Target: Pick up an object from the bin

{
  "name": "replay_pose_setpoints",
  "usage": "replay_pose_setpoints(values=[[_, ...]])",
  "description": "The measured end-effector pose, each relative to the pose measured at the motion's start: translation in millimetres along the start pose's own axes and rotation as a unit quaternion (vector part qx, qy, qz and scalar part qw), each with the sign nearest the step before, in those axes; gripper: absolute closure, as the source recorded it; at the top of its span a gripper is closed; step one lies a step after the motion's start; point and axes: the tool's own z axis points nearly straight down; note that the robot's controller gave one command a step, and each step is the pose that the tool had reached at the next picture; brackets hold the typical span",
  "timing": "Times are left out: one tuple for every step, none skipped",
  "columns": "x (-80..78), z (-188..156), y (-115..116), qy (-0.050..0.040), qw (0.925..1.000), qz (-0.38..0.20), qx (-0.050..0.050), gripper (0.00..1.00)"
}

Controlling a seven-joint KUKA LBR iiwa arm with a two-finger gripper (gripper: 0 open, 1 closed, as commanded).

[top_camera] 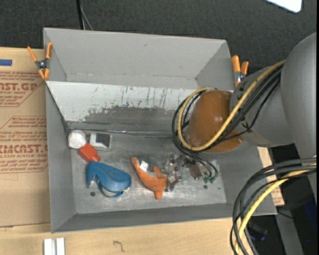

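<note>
**Q:** Orange curved piece [149,179] — location?
**R:** Lying on bin [138,57] floor, front centre, white patch near left end. Right end just beside claw [173,175].
**Q:** Claw state?
**R:** Positioned low over bin floor, right of centre, beneath brown wrist cover [208,116] ringed with cables [179,122]. Opening: cannot tell. Hold on anything: cannot tell.
**Q:** Neighbours?
**R:** Blue rounded item [107,178] left of orange piece, apart from it. White-capped orange bottle [82,145] near left wall — small white-and-black block [100,139] just beside it. Small green bits [210,180] right of claw.
</note>
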Motion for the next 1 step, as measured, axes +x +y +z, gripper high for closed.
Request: replay_pose_setpoints(values=[[-2.4, -133.1, -6.6, 0.0045, 0.9797, -0.201, -0.002, 1.0]])
